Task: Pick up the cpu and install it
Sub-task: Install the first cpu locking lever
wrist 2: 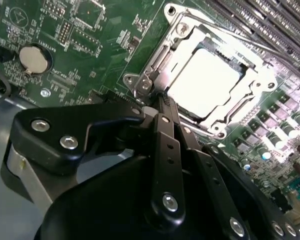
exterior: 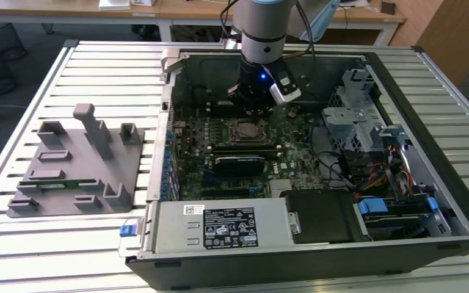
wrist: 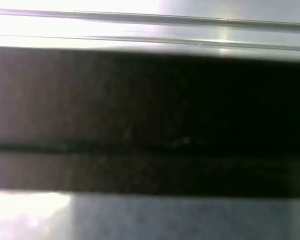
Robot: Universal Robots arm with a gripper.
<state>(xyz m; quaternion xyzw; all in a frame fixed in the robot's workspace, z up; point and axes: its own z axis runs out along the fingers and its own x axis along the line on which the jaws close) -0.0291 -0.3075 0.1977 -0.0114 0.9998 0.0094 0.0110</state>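
Observation:
In the second wrist view the cpu [wrist 2: 205,82] lies flat inside the socket frame [wrist 2: 155,62] on the green motherboard [wrist 2: 90,45], its silver top glaring bright. My gripper [wrist 2: 160,104] has its black fingers [wrist 2: 166,131] drawn together, with nothing between them. Their tips sit at the socket's near edge, beside the metal lever and corner screw. In the exterior view the gripper [exterior: 255,101] hangs low inside the open computer case [exterior: 397,61], just behind the socket [exterior: 247,129].
A grey holder tray [exterior: 71,165] with a green memory stick [exterior: 70,183] sits at the exterior view's left. A power supply [exterior: 218,226] and drive cage [exterior: 356,116] crowd the case. A coin battery [wrist 2: 34,57] and memory slots [wrist 2: 270,25] flank the socket.

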